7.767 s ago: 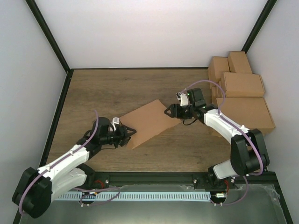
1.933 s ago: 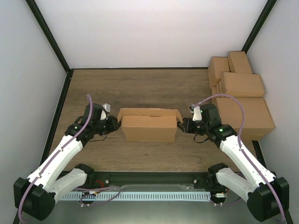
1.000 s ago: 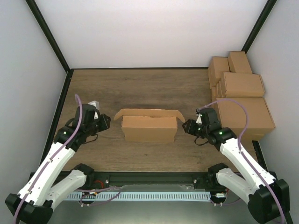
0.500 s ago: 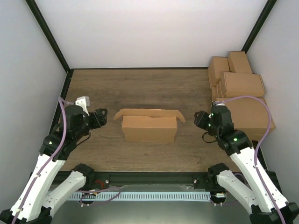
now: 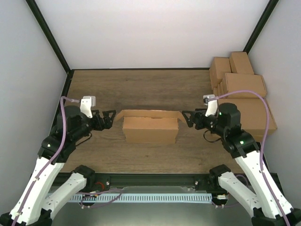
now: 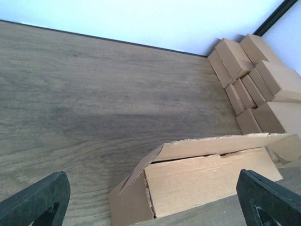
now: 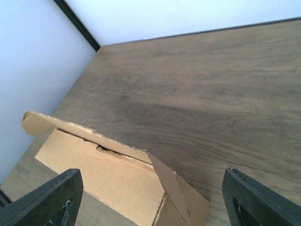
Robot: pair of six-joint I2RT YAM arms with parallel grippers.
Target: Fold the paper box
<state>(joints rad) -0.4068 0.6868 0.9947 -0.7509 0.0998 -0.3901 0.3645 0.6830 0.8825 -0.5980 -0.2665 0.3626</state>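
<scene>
The paper box [image 5: 150, 129] lies in the middle of the table as a brown, partly folded carton, its long back flap leaning over it and a tab sticking out at each end. My left gripper [image 5: 109, 119] hovers just off its left end, open and empty. Off the right end my right gripper [image 5: 186, 118] is likewise open and holds nothing. In the left wrist view the paper box [image 6: 207, 181] shows between the spread fingers [image 6: 35, 200], its end tab slanting down. From the right wrist the paper box [image 7: 108, 179] appears below, right tab angled outward.
A stack of finished brown cartons [image 5: 242, 94] fills the table's right rear corner, close behind the right arm; they also show at the right of the left wrist view as cartons [image 6: 254, 80]. Black frame rails and white walls border the wooden table [image 5: 141, 89].
Both grippers have opened wide and drawn back and up from the box's ends. The box has stayed where it was, with its end tabs splayed.
</scene>
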